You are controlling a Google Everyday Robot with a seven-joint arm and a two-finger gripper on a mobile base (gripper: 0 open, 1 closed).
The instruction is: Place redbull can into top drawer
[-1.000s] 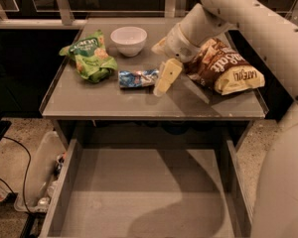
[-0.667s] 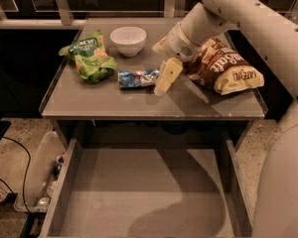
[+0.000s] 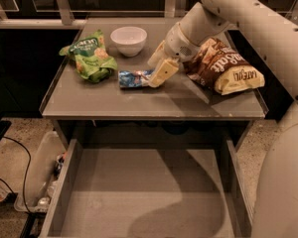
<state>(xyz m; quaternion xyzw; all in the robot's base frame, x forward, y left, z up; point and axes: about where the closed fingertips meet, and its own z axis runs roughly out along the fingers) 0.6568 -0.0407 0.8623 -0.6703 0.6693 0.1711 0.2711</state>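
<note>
— Cans first: where is the redbull can seen?
— It is laid on its side on the grey table, near the middle, with its ends pointed left and right. It is well apart from the drawer.
— What is placed around it?
— The green snack bag is found just to its left. The white bowl is set farther back.
— And the gripper?
— It is held low over the table, right at the right end of the can. It is being closed, but it cannot be told whether the can is grasped yet.
— What is seen to the right of that?
— A brown chip bag is laid there. Part of it is hidden by the white arm, which is stretched in from the far right.
— Is the top drawer pulled out?
— Yes. It is pulled out to the near side, under the table. Its flat grey bottom and low side walls are seen, and a shadow of the arm is cast on it. The can is not in it yet.
— Is anything seen on the floor?
— A clear bin is set on the left, beside the drawer. A dark cable is laid near it.
</note>
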